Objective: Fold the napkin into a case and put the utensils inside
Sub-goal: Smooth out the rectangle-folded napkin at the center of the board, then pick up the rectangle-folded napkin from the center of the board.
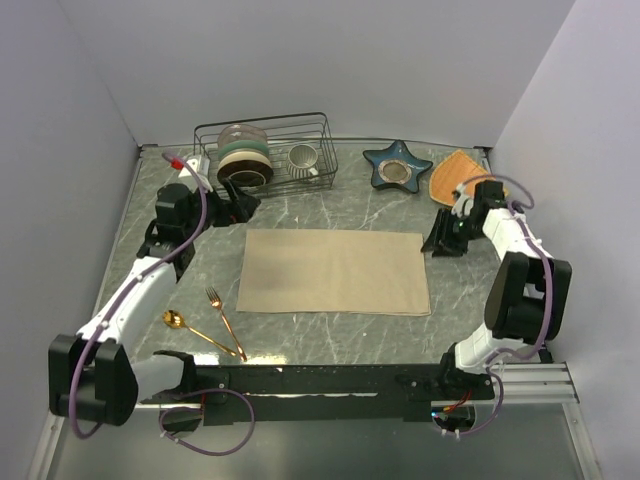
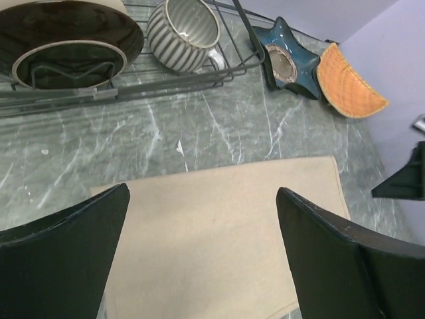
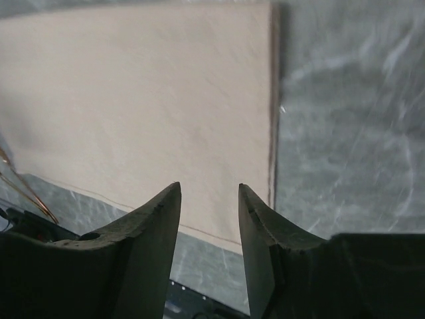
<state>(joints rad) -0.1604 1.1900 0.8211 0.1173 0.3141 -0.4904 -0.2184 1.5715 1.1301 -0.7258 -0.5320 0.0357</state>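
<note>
Behind napkin (image 1: pixel 333 272), rack (image 1: pixel 283 135), star dish (image 1: pixel 380 158), likely mat (image 1: pixel 455 172)

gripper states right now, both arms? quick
Left gripper: jaws wide open, holding nothing.
Right gripper: jaws apart by a narrow gap, nothing between them; napkin lies below, not gripped.

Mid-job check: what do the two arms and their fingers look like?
The left arm and right arm match: white link shells, bulky black joint housings, a purple cable looping along each. The fingers are matte black wedges with scuffed edges.
</note>
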